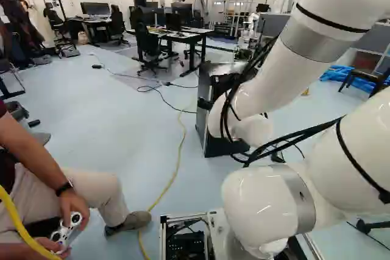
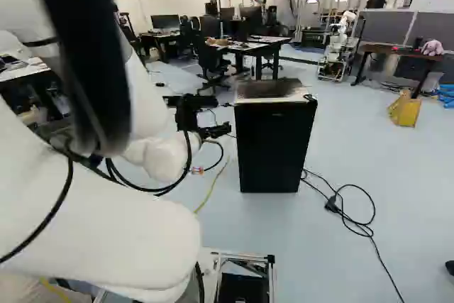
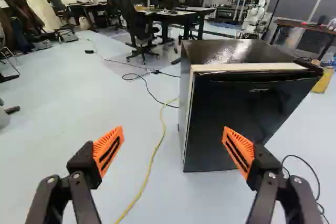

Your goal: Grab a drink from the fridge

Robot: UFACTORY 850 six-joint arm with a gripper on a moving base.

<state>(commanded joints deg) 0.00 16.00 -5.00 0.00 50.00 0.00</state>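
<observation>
Nearest thing is my white arm (image 1: 292,47), with the hand (image 3: 172,134) out just short of the fridge (image 3: 239,116) and a bit off to one side of it. Hand's empty, orange pads (image 3: 108,151) spread wide, nothing between them. Yellow cable (image 3: 153,161) runs along the floor on one side of the fridge, a loopy black cord (image 2: 362,225) lies on the other. Fridge door (image 2: 273,148) looks shut to me, and no drink shows anywhere, so I'd guess it's inside the fridge but can't confirm. IMO we're at the lining-up step, door still to do. Next move: shift across to the fridge's front, get a fingertip onto the door's edge and swing it open, keeping clear of that cord. Way behind the fridge there's a desk (image 1: 183,35) plus another robot (image 2: 342,30).
</observation>
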